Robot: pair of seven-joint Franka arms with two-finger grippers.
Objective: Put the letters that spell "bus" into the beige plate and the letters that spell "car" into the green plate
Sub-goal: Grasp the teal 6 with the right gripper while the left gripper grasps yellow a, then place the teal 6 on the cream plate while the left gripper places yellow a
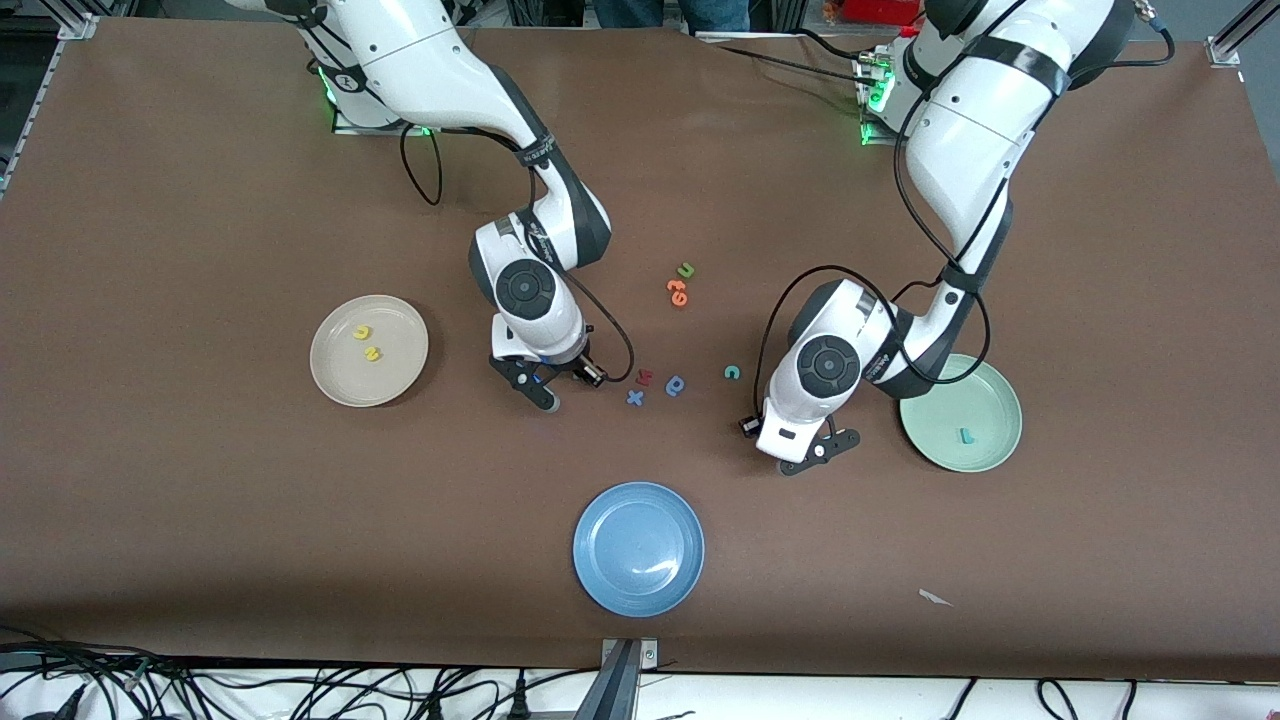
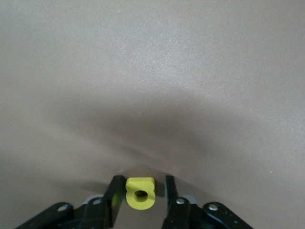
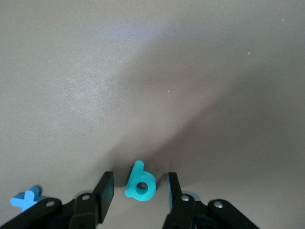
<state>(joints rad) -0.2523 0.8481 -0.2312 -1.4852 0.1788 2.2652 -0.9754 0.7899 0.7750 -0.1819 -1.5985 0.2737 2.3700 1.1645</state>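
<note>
- Front view: the right gripper (image 1: pixel 568 390) is seen lowered to the table, just beside a red letter (image 1: pixel 644 377) and a blue x (image 1: pixel 635 397), between the beige plate (image 1: pixel 340 385) and a blue looped letter (image 1: pixel 676 386).
- Right wrist view: a teal b (image 3: pixel 140 187) is framed by the right gripper's fingers, which are parted, with a gap left on each side.
- Left wrist view: a yellow a (image 2: pixel 140 193) is bracketed by the left gripper's fingers; one finger looks to be against it and a gap is seen at the other, so no grip is made.
- The left gripper (image 1: pixel 820 452) is placed low between the teal c (image 1: pixel 732 372) and the green plate (image 1: pixel 985 455).
- A yellow u (image 1: pixel 362 332) and a yellow s (image 1: pixel 372 352) are held in the beige plate.
- A teal r (image 1: pixel 965 435) is lying in the green plate.
- The teal c is left on the bare table.
- A green u (image 1: pixel 686 270) and an orange letter (image 1: pixel 678 292) are set farther from the camera.
- A blue plate (image 1: pixel 638 590) is placed nearest the camera.
</note>
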